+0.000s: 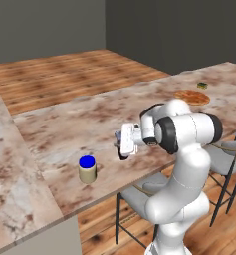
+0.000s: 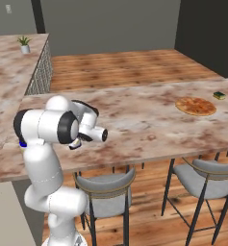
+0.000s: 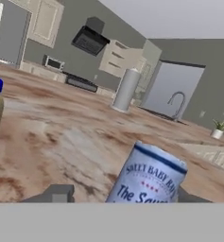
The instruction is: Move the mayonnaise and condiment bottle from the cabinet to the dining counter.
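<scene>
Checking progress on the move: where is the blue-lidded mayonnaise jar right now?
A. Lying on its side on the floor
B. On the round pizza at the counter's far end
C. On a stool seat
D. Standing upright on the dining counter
D: the jar stands upright, lid up, on the counter near its front edge, well apart from the round pizza.

A home kitchen: marbled dining counter [image 1: 89, 124] with grey stools [image 2: 106, 185], sink tap [image 3: 176, 101], wall cabinets [image 3: 42, 21], wood floor.
</scene>
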### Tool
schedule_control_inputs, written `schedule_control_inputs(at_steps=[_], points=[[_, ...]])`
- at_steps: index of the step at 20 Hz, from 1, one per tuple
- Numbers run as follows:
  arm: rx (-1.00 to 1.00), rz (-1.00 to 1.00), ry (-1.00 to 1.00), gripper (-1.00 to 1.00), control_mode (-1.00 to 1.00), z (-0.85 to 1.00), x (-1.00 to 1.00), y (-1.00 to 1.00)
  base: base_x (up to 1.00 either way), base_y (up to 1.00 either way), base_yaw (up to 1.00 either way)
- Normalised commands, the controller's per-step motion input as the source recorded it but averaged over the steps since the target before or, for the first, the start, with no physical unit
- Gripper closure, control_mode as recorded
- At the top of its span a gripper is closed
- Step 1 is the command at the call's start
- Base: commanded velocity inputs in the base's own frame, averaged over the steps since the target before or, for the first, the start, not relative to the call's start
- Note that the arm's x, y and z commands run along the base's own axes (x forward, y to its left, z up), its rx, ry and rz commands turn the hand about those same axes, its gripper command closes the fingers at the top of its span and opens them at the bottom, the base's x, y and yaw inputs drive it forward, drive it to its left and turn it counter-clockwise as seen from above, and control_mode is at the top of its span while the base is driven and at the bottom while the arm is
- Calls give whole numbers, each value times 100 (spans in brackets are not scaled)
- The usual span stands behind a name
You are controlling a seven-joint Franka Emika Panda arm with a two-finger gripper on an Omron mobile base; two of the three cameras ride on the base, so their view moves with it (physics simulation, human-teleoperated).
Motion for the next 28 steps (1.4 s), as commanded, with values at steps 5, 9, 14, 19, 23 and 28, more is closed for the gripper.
schedule_control_inputs(at_steps=[5, 9, 14, 19, 23, 28], points=[[5, 3, -14, 100, -100, -18, -10, -63, 0, 0, 0], [4, 1, -12, 100, -100, -14, -20, -62, 0, 0, 0], [1, 1, -11, -100, -100, -30, -3, -39, 0, 0, 0], [0, 0, -9, -100, -100, -7, 0, -20, 0, 0, 0], [4, 0, -5, -100, -100, 2, -3, -28, 0, 0, 0], [4, 0, -2, -100, -100, 2, -4, -26, 0, 0, 0]])
